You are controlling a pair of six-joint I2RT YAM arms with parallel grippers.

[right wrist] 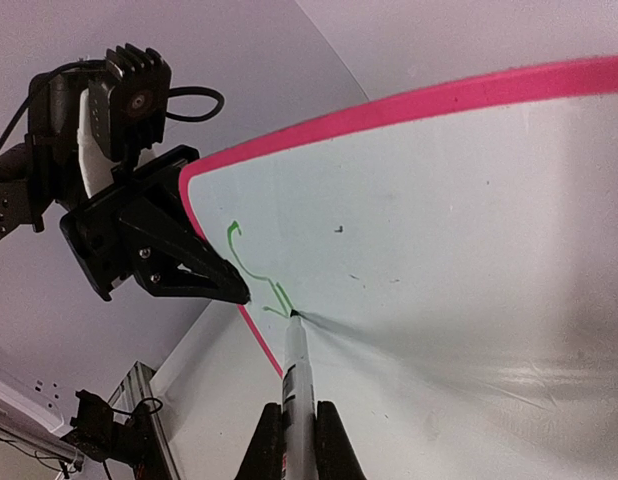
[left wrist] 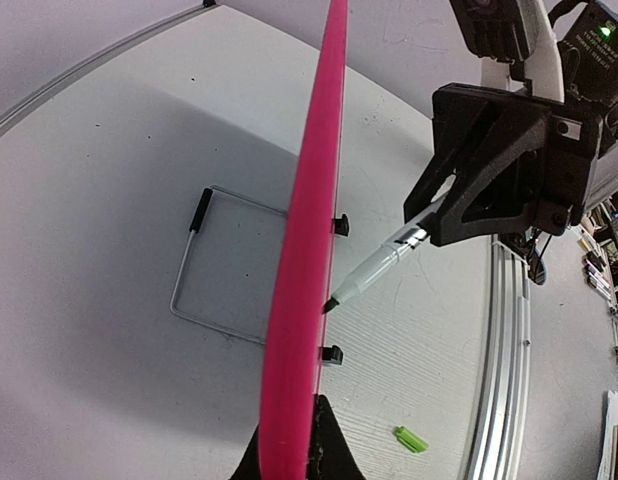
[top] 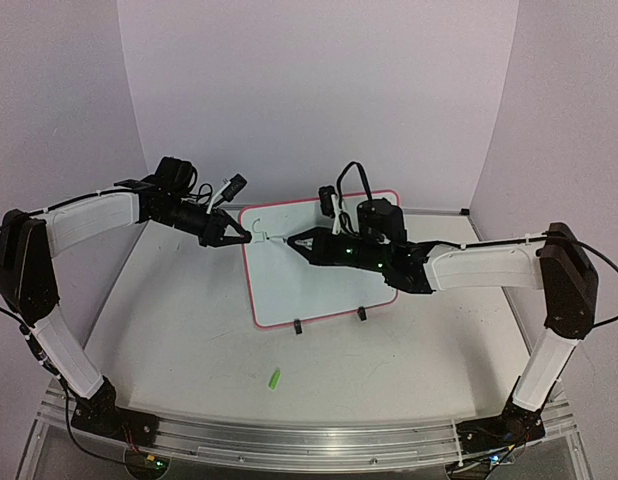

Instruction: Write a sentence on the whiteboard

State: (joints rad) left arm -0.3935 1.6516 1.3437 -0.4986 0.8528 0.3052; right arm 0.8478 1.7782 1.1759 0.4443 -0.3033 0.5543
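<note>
The whiteboard (top: 324,285), white with a pink rim, stands tilted on two black clip feet. In the left wrist view its rim (left wrist: 304,250) shows edge-on. My left gripper (top: 241,238) is shut on the board's left edge, with its fingers (left wrist: 329,455) flanking the rim. My right gripper (top: 299,242) is shut on a marker (right wrist: 296,380), and the marker's tip touches the board near the upper left corner. The sentence (right wrist: 251,265) shows as a green "S" and a short stroke at the tip. The marker also shows in the left wrist view (left wrist: 379,268).
A green marker cap (top: 274,378) lies on the table in front of the board; it also shows in the left wrist view (left wrist: 410,439). A wire stand (left wrist: 224,265) lies behind the board. An aluminium rail (top: 309,440) runs along the near edge.
</note>
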